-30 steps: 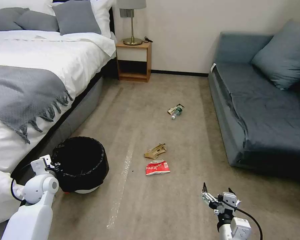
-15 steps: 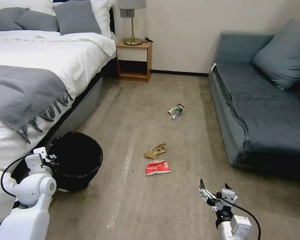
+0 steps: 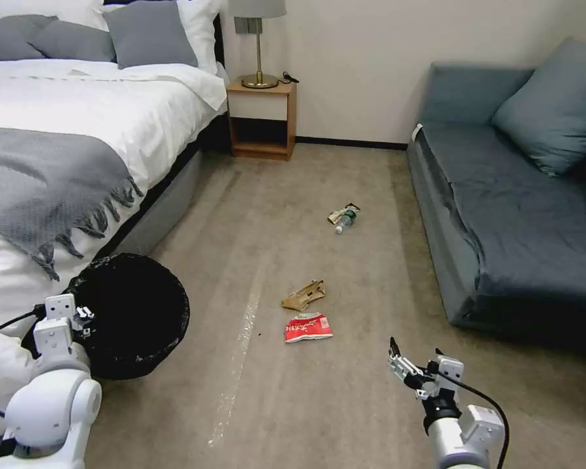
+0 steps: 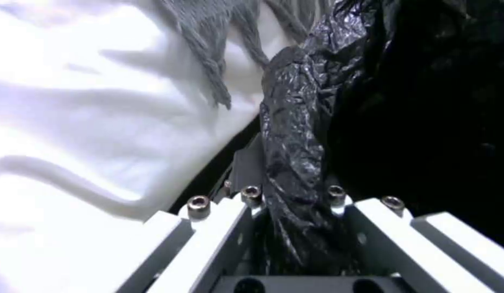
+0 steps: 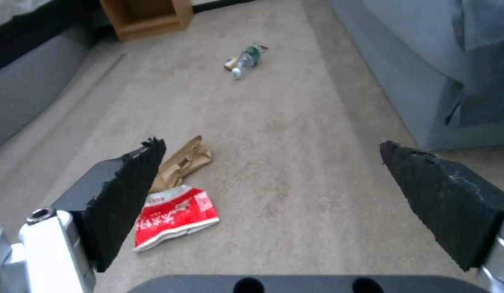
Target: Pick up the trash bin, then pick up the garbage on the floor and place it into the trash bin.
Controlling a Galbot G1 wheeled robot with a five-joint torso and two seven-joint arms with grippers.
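Observation:
The trash bin (image 3: 133, 319), lined with a crinkly black bag, hangs tilted beside the bed at the lower left. My left gripper (image 3: 77, 317) is shut on its left rim; in the left wrist view the bunched black bag (image 4: 295, 154) runs between the fingers of that gripper (image 4: 292, 197). On the carpet lie a red-and-white snack packet (image 3: 307, 327) (image 5: 173, 217), crumpled tan paper (image 3: 303, 295) (image 5: 184, 160), and farther off a small bottle (image 3: 344, 221) (image 5: 245, 61) touching a foil wrapper (image 3: 337, 213). My right gripper (image 3: 413, 359) (image 5: 274, 195) hovers open, right of and nearer than the packet.
A bed (image 3: 58, 150) with a grey throw fills the left side. A blue-grey sofa (image 3: 514, 215) lines the right. A wooden nightstand (image 3: 262, 120) with a lamp stands at the far wall. A shiny tape strip (image 3: 237, 355) runs along the carpet between them.
My left arm has raised the bin and drawn it left toward the bed; its pale base no longer shows. The right gripper has edged forward a little, still open.

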